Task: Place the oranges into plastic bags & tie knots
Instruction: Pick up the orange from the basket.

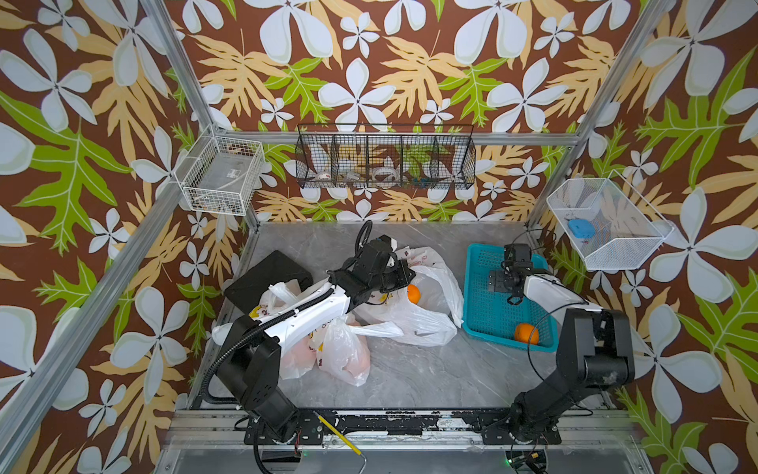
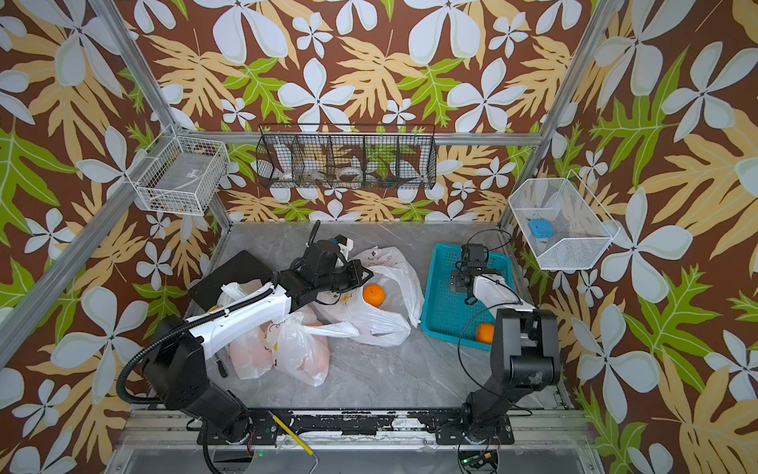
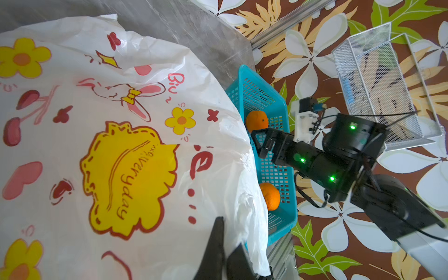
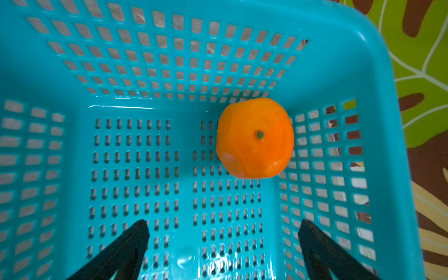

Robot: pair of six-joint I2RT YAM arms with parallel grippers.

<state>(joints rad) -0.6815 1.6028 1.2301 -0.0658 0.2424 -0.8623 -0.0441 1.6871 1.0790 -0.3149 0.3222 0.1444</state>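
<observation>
Far left of the tabletop (image 1: 410,369): two filled bags (image 1: 344,353), slumped against each other, orange showing through the film. Knots too small to confirm.

Across them, toward the middle: left claw (image 3: 225,230), clenched on what looks like the rim of the open bag (image 1: 426,324), with the printed wall propped up in front of the wrist camera. Inside that bag, one bagged orange (image 1: 413,294), plain in both top views.

Just beside the bag, on the right: teal basket (image 1: 488,320). In it, by the left wrist view, a far orange (image 3: 257,120) close to the right arm's tip and a near orange (image 3: 270,196) apart from it. Above the basket floor: right claw (image 4: 223,223), spread wide, gripping nothing, with a target orange (image 4: 254,138) just ahead of the tips, near a basket corner.

Step in hand, by judgement: loading the third bag, at the pick from the basket.

Next move calls for:
- Lowering the spread claw around that fruit and closing gently on the glossy round skin.
- Lifting clear of the basket wall.
- Carrying across to the bag mouth, with the left grip steady so the mouth does not sag.

Tying of this bag not yet begun.
</observation>
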